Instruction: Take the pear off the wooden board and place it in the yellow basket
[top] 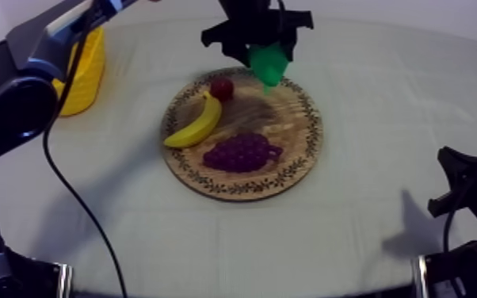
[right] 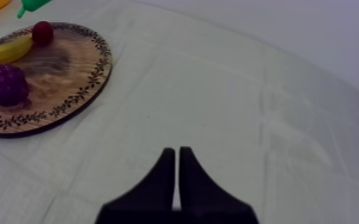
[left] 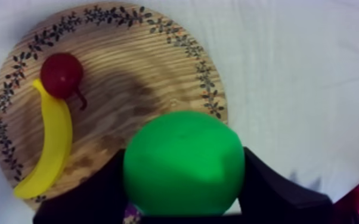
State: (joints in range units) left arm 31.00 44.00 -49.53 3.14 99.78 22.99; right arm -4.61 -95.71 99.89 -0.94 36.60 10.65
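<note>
Soft even light; dark shadows on board (top: 295, 135) and cloth (top: 368, 87).

Setting: you are running in a robotics lab or test cell. Evidence: the worktop (top: 384, 143) is draped in plain grey-white cloth. A black left arm (top: 20, 87) and right arm (top: 471, 198) stand at its sides. The props are toy fruit, a banana (top: 196, 123) and grapes (top: 242, 152), staged on a round wooden board (top: 297, 119). A bare pale wall (right: 337, 36) stands behind.

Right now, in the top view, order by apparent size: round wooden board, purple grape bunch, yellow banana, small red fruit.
Largest: round wooden board; then purple grape bunch and yellow banana, too alike to rank; small red fruit smallest.
</note>
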